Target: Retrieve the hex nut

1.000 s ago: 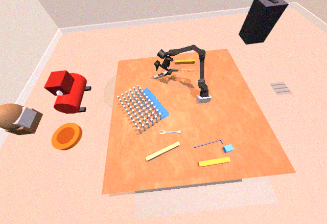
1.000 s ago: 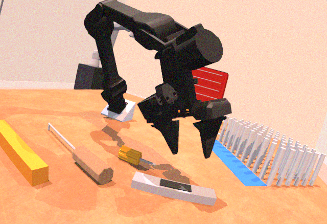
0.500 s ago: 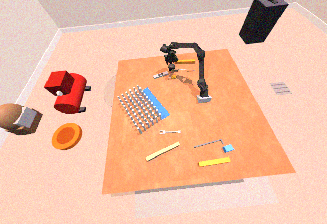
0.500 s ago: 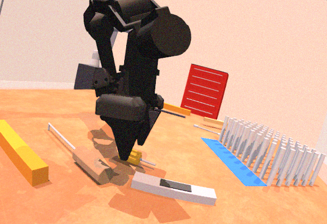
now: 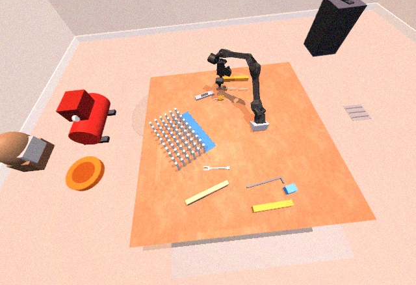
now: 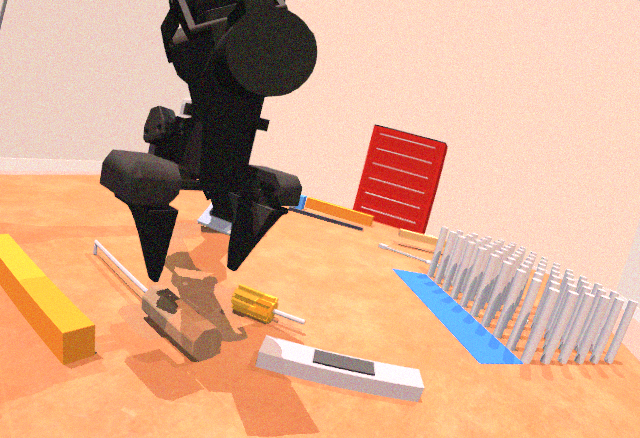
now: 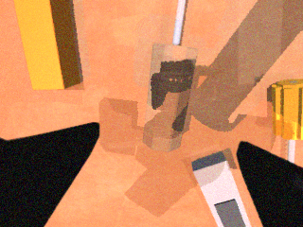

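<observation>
My gripper (image 5: pixel 220 87) (image 6: pixel 194 274) (image 7: pixel 167 138) is open and empty, pointing down above the wooden-handled hook tool (image 6: pixel 180 325) (image 7: pixel 158 134). The tool lies on the table; its thin rod ends in a small bent tip in the exterior view. The standing metal spacers (image 5: pixel 179 166) (image 6: pixel 540 325) form an upright grid on the left of the table in the top view. The blue taped strip (image 5: pixel 201 131) (image 6: pixel 454 319) runs along their front. A dark bent rod (image 5: pixel 265 182) (image 6: pixel 330 218) and a small forked tool (image 5: pixel 216 168) lie farther off. I cannot make out the nut.
A yellow-handled screwdriver (image 5: pixel 220 97) (image 6: pixel 253 303) (image 7: pixel 289 109) and a white bar (image 5: pixel 199 97) (image 6: pixel 289 358) (image 7: pixel 213 182) lie near the hook tool. A yellow bar (image 5: pixel 236 78) (image 6: pixel 46 299) (image 7: pixel 40 47) lies on its other side. A pale bar (image 5: pixel 207 192), another yellow bar (image 5: pixel 272 205) and a blue block (image 5: pixel 290 189) lie farther away.
</observation>
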### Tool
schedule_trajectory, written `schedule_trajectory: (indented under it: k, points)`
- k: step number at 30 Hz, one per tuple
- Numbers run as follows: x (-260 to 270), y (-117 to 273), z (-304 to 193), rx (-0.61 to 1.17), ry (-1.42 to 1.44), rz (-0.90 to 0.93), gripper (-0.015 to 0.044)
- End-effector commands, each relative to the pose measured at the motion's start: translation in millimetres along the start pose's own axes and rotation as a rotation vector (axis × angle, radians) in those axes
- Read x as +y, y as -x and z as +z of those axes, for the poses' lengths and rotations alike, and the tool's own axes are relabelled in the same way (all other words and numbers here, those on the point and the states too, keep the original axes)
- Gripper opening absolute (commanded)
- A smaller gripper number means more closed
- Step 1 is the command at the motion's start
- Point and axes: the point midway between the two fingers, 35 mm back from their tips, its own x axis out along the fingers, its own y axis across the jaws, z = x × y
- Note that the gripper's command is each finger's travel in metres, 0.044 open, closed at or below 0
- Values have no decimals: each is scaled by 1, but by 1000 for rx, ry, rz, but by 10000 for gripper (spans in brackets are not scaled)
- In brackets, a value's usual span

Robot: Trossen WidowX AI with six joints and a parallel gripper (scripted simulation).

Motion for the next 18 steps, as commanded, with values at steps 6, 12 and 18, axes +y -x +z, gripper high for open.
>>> schedule_trajectory:
  k: [6,12,18]
  points:
    - [2,1,11,-6,-16,5,440]
    - [2,1,11,-6,-16,5,440]
    - [2,1,11,-6,-16,5,282]
